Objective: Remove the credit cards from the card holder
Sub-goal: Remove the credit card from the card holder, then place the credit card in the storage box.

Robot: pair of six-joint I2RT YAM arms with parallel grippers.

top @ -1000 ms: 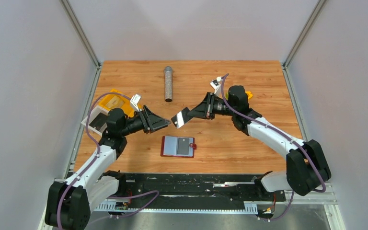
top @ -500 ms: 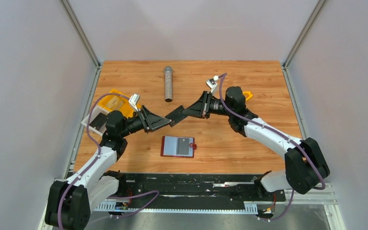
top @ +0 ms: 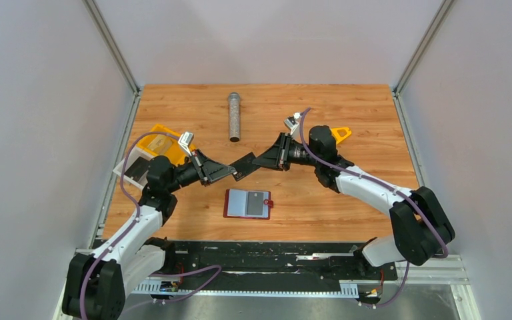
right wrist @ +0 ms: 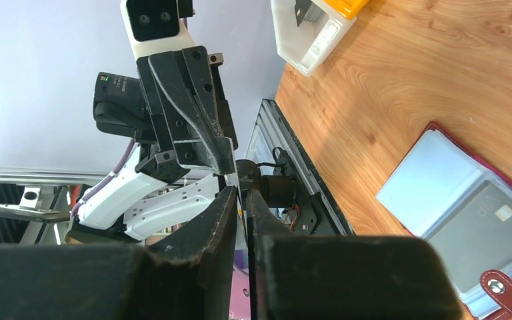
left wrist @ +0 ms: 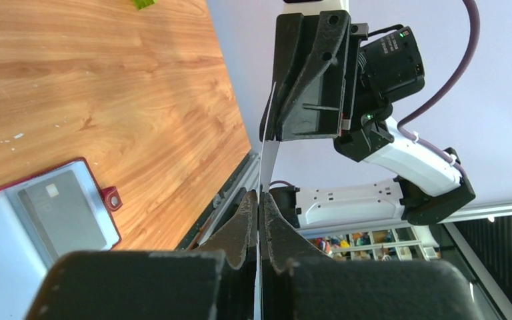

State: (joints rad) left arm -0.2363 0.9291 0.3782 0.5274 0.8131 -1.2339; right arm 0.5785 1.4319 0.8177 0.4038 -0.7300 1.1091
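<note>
L gripper (top: 233, 173) and R gripper (top: 254, 162) met nose to nose in the air above the middle of the tabletop (top: 193, 107), w/ one dark card (top: 243, 165) spanning betw them. L wrist cam: card seen edge-on, L jaws pressed onto its near end, pinching it. R wrist cam: same thin edge, R jaws just opening to let go of it, as L held the other end. Card was off the tabletop, not touching the card holder (top: 239, 204).

Card holder lay open and flat near the middle of the near edge, just nearer than the two grippers. Red border, blue-grey pockets facing up, snap tab (top: 269, 202) on its right side. A grey card (top: 258, 204) w/ a small chip sat in the right-hand pocket. Left pocket looked plain blue-grey, can't tell if anything was inside.

Rest: metal tube (top: 234, 117) lay toward the far edge, approx centre. Yellow tray (top: 145, 141) and white tray (top: 120, 167) sat together at the left edge, by the L arm. Sth dark was in the white tray, can't tell what. Orange piece (top: 339, 133) lay toward the right edge, beside the R arm.
</note>
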